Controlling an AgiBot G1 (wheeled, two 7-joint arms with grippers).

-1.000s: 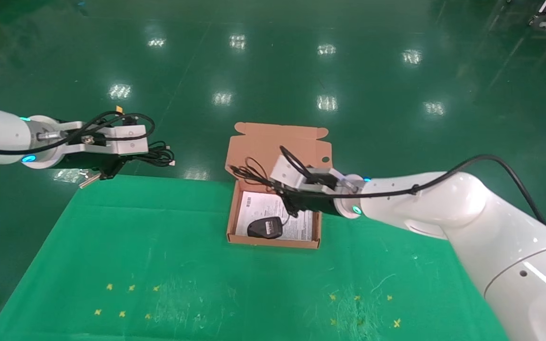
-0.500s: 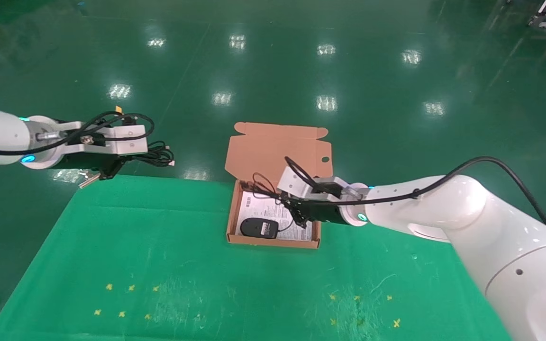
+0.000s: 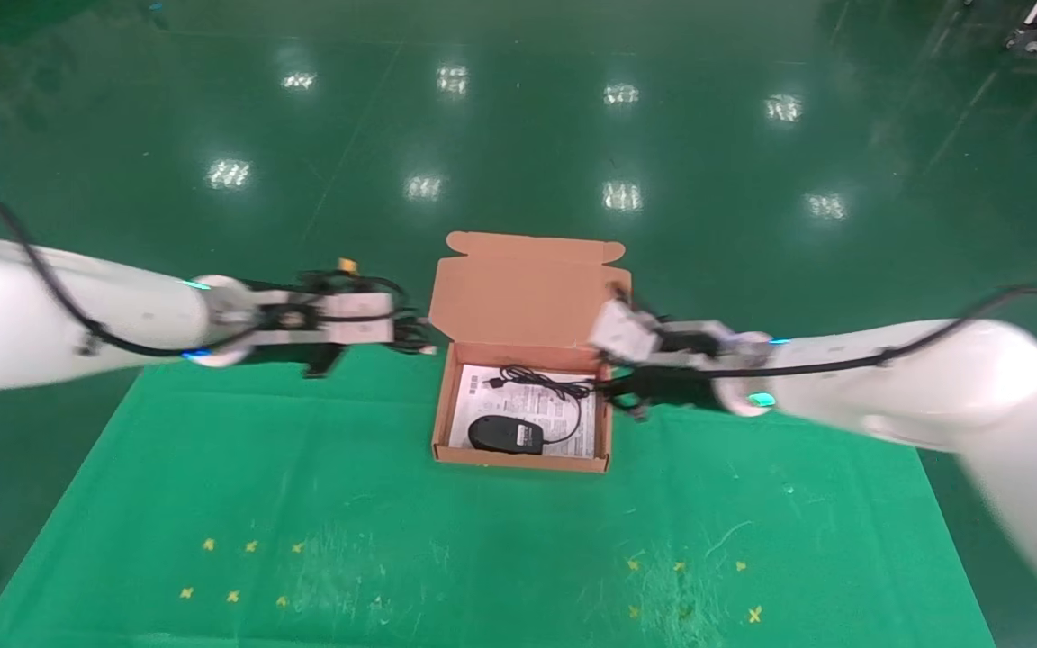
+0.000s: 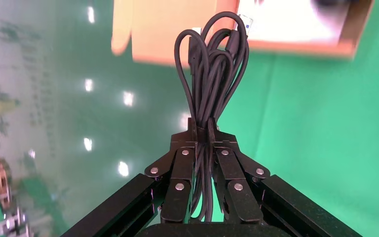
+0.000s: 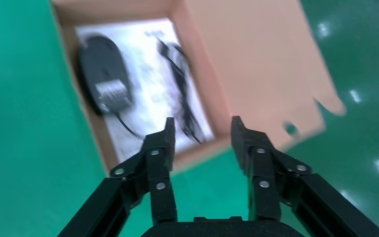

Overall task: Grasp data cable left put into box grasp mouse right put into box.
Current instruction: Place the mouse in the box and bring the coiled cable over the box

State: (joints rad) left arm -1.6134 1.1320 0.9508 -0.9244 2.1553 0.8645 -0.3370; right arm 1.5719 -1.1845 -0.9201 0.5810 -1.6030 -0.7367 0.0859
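The box [image 3: 521, 459] stands open at the middle of the table's far edge, its lid [image 3: 527, 288] folded back. Inside, on the white leaflet, the black mouse [image 3: 505, 435] lies with its thin cord [image 3: 547, 384] loose beside it; the right wrist view shows the mouse [image 5: 101, 79] and the box lid [image 5: 256, 64] too. My right gripper [image 3: 624, 396] hovers open and empty just off the box's right wall [image 5: 202, 131]. My left gripper [image 3: 397, 331] is in the air beside the box's left rear corner, shut [image 4: 202, 131] on the looped data cable [image 4: 212, 59].
A green cloth [image 3: 302, 486] covers the table, with small yellow crosses [image 3: 239, 567] near the front on both sides. The table's far edge runs level with the box's hinge, and glossy green floor [image 3: 707, 162] lies beyond.
My right gripper let go of the mouse cord and drew back to the right, out of the box. My left arm swung right toward the box, carrying the data cable.
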